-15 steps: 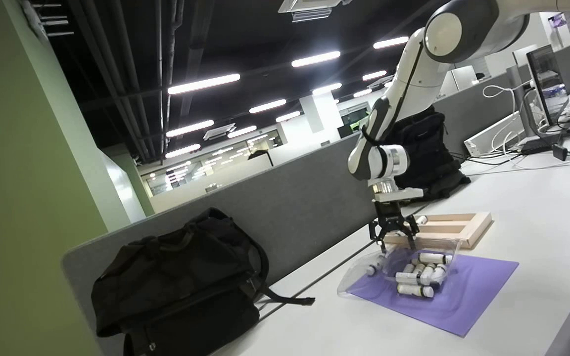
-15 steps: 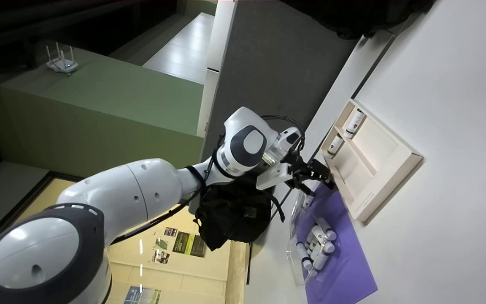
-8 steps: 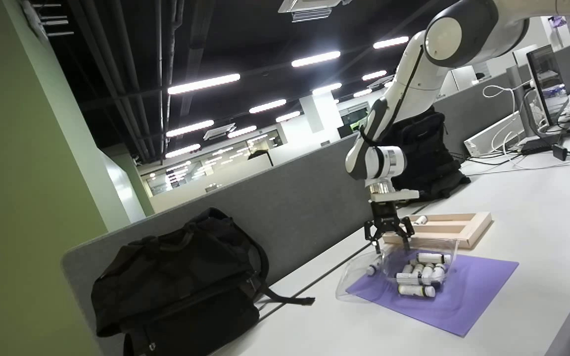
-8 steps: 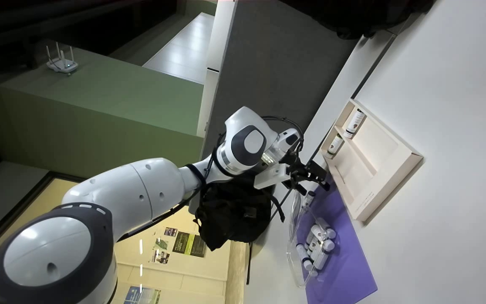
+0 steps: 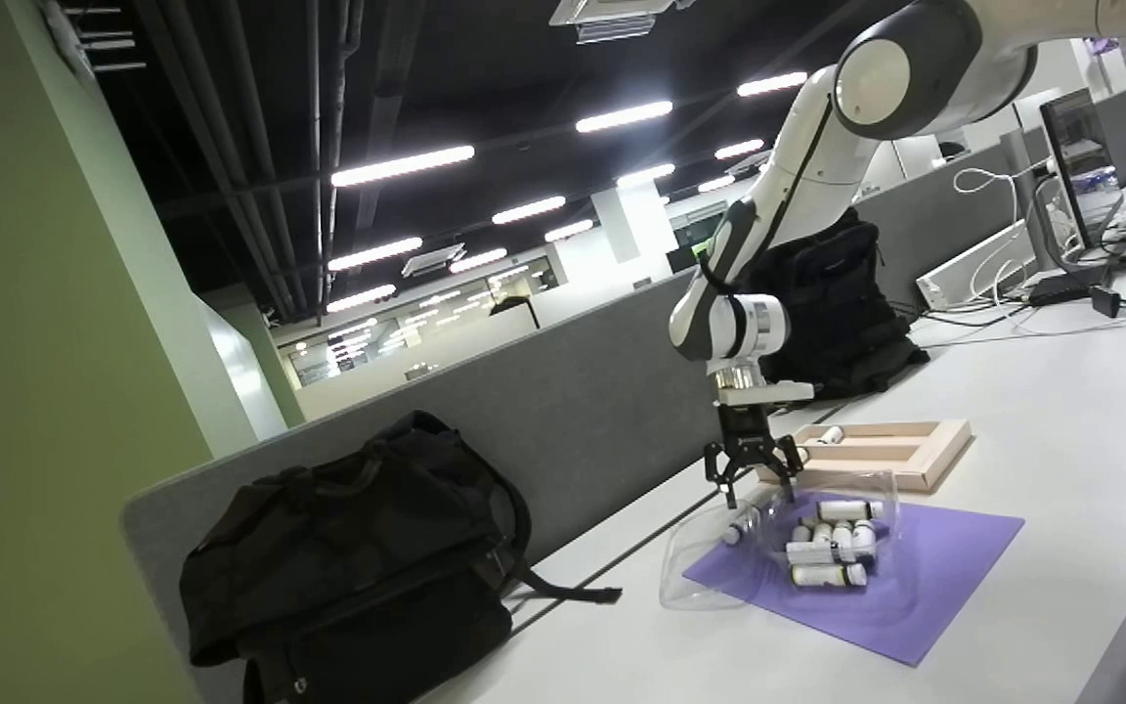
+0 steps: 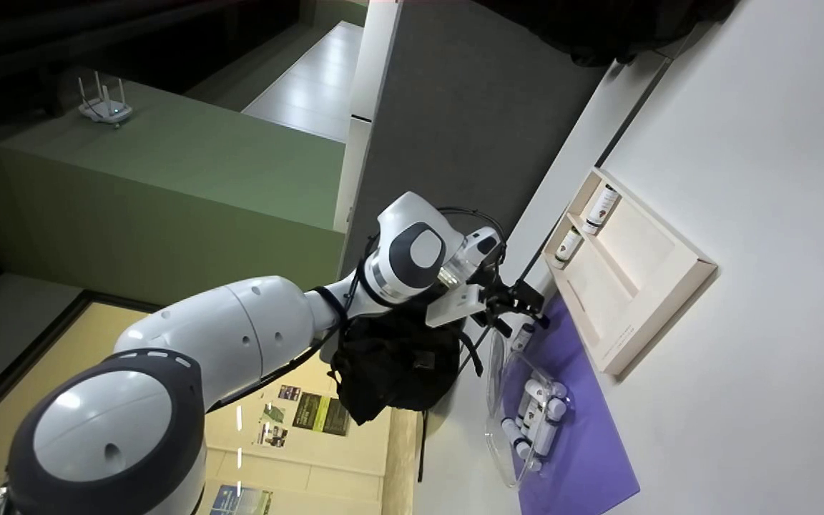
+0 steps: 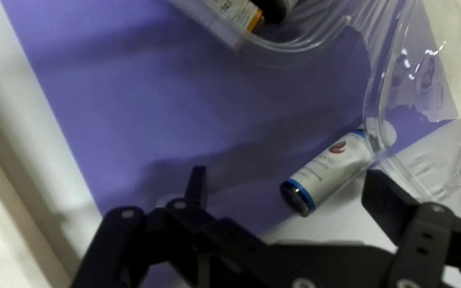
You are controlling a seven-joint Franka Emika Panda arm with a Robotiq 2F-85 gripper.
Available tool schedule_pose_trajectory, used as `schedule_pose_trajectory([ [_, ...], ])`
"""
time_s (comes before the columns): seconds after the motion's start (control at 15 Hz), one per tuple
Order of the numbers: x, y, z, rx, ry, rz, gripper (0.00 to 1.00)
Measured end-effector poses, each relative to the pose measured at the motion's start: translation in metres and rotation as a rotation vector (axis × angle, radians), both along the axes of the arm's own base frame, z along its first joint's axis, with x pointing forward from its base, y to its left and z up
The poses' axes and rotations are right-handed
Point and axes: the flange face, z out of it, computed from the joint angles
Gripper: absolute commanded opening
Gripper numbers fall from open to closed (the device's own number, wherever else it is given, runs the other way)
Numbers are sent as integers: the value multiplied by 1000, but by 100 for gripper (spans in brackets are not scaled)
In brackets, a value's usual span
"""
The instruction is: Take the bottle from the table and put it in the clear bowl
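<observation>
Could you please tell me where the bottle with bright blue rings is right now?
In the wrist view, the bottle lies right of centre at the edge of the purple mat, outside the clear bowl, one end showing through the clear lid.

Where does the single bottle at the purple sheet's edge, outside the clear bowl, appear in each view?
In an exterior view: bottle low, right of centre.
In an exterior view: bottle right of centre, lower half.
In the wrist view: bottle right of centre, slightly low.
Shared landmark: purple sheet.
</observation>
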Motion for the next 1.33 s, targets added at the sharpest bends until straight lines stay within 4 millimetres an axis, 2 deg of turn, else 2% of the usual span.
schedule_pose_trajectory([
  [0.27,0,21,0,-2,2,23,100],
  [0.53,0,34,0,-13,20,1,100],
  [1.13,-1,36,0,-17,26,-9,100],
  [1.33,0,39,-3,14,34,-95,100],
])
